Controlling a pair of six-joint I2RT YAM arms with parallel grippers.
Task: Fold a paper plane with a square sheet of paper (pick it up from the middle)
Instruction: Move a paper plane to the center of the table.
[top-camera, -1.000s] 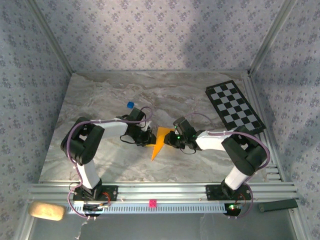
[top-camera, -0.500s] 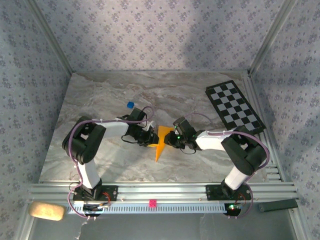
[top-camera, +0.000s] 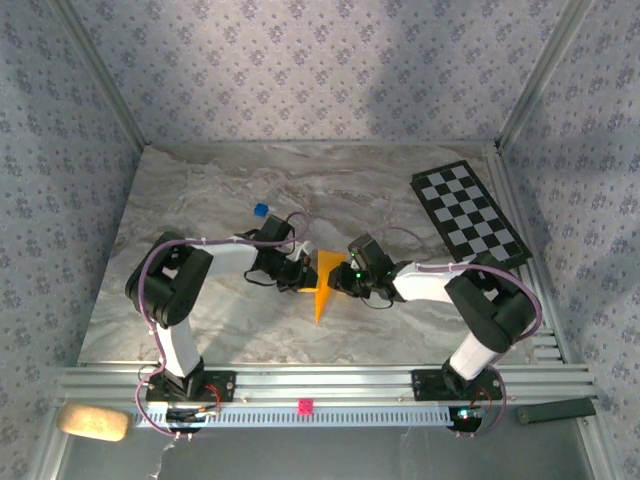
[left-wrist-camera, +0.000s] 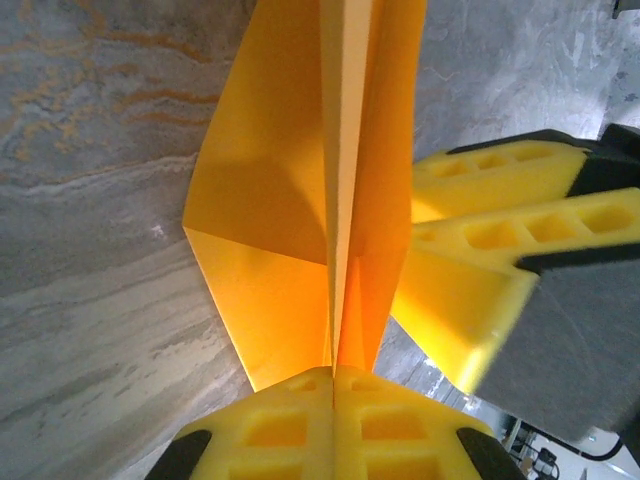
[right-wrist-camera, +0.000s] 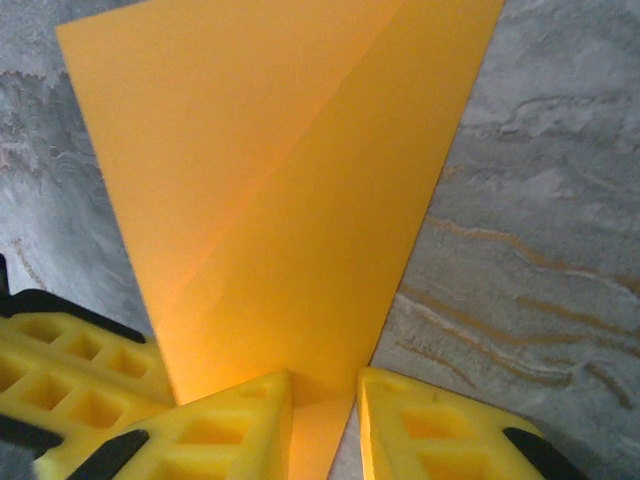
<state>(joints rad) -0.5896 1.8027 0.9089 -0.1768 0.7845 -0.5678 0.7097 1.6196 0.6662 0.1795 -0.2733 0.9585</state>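
1 marble table (top-camera: 200, 190). 1 checkered board (top-camera: 468, 215) at its far right, out of play. 2 arms, both bent in to table centre, meeting head-on.

1 paper (top-camera: 322, 290) between them: orange-yellow, already creased to a narrow pointed shape, held on edge, point toward the near side. Left wrist view gives a centre crease with 1 flap splayed each side, 2 total.

Left gripper (left-wrist-camera: 332, 385) is fully closed, with the crease pinched in the seam between its pads. My read: it's the anchor, keeping the fold line fixed.

Right gripper (right-wrist-camera: 325, 385) has its jaws a narrow gap apart, astride the paper's edge from the opposite side. Probably not biting, but the angle is poor. Likely there to set the fold or take it over.

1 blue cube (top-camera: 260, 211), just behind the left wrist, apart from the paper and not involved.
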